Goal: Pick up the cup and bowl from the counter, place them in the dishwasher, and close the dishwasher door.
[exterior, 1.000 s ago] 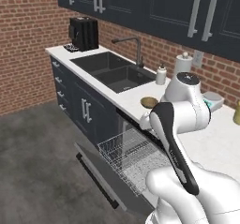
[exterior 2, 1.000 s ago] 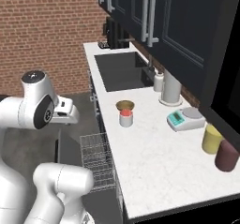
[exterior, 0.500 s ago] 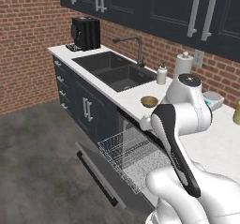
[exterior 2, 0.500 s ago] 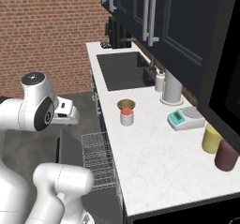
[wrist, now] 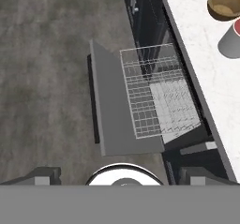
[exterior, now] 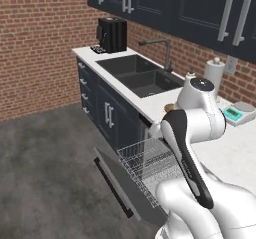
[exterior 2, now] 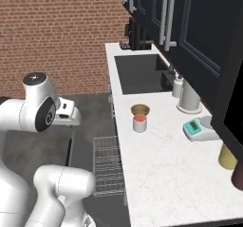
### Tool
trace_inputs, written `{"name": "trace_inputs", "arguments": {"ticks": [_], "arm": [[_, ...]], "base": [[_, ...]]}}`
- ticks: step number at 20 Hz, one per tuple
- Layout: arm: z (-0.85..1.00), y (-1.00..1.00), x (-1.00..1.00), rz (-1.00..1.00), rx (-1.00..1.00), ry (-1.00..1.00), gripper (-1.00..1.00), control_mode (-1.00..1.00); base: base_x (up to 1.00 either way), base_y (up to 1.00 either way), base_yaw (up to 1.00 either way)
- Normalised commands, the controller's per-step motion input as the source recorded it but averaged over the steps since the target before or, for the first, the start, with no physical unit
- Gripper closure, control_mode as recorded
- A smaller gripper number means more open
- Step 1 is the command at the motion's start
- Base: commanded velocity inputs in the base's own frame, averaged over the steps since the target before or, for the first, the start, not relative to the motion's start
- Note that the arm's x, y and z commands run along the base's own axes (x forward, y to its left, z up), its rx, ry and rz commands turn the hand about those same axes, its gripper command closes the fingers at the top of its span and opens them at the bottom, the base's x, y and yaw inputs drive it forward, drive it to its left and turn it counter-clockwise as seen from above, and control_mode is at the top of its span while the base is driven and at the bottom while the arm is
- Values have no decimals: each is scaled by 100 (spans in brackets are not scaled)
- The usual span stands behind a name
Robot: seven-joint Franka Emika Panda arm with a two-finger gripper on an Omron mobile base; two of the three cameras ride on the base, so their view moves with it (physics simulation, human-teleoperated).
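While the base has turned to the left, cup (exterior 2: 139, 123) and bowl (exterior 2: 140, 109) sit touching on the tabletop (exterior 2: 166, 174), untouched. Dishwasher door (wrist: 112, 110) down, rack (wrist: 157, 94) out. Jaws apparently spread wide, empty; pickup not begun.

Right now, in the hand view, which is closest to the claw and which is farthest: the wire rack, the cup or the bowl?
1. Wire rack, straight ahead over the open dishwasher door.
2. Cup, on the counter, far right.
3. Bowl, just beyond the cup, top right.
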Motion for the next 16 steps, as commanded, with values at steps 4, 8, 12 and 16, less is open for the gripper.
{"name": "trace_inputs", "arguments": {"ticks": [4,8,12,16], "arm": [[0,0,0,0,0,0,-100,100],[-4,-16,40,5,0,0,-100,-100],[0,-20,64,2,0,2,-100,-100],[0,-37,51,0,0,9,-100,-100]], "base": [[7,-15,16],[10,-6,2],[0,0,0],[0,0,0]]}}
